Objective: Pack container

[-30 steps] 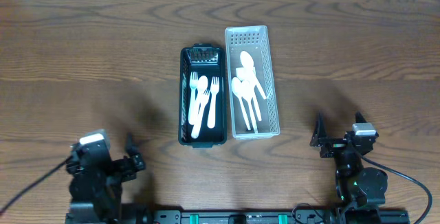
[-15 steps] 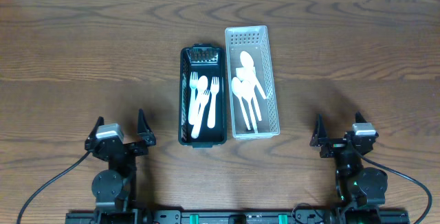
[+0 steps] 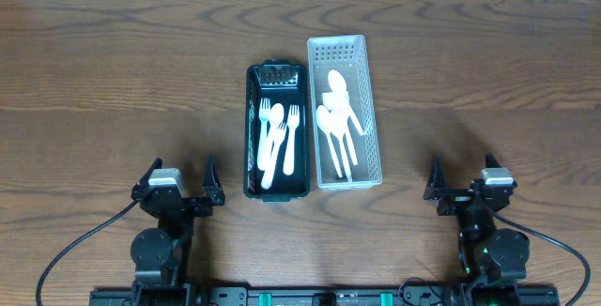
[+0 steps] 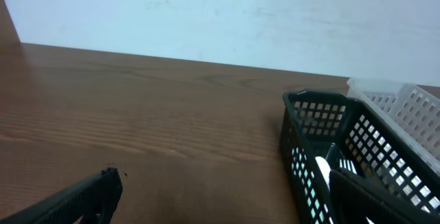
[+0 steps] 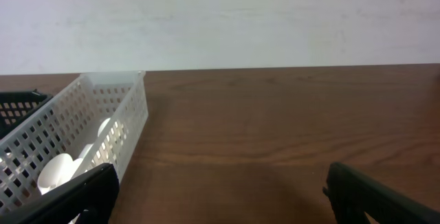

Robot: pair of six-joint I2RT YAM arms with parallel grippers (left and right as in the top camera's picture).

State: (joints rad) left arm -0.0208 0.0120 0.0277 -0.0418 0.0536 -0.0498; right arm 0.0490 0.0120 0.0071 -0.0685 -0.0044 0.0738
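A black basket (image 3: 252,128) holds white plastic forks (image 3: 292,137) and a spoon. Beside it on the right a white basket (image 3: 368,109) holds white spoons (image 3: 335,123). My left gripper (image 3: 180,176) is open and empty, raised over the table's front left, just left of the black basket's near end (image 4: 309,155). My right gripper (image 3: 462,176) is open and empty at the front right, right of the white basket (image 5: 75,135). Spoons (image 5: 58,169) show through the white basket's wall.
Both baskets stand side by side at the middle of the brown wooden table (image 3: 113,81). A pale wall (image 5: 220,18) rises behind the table's far edge. Cables (image 3: 75,250) run from the arm bases at the front edge.
My left gripper has swung from the far front left toward the right and now sits close to the black basket's near end. The right arm has not moved.
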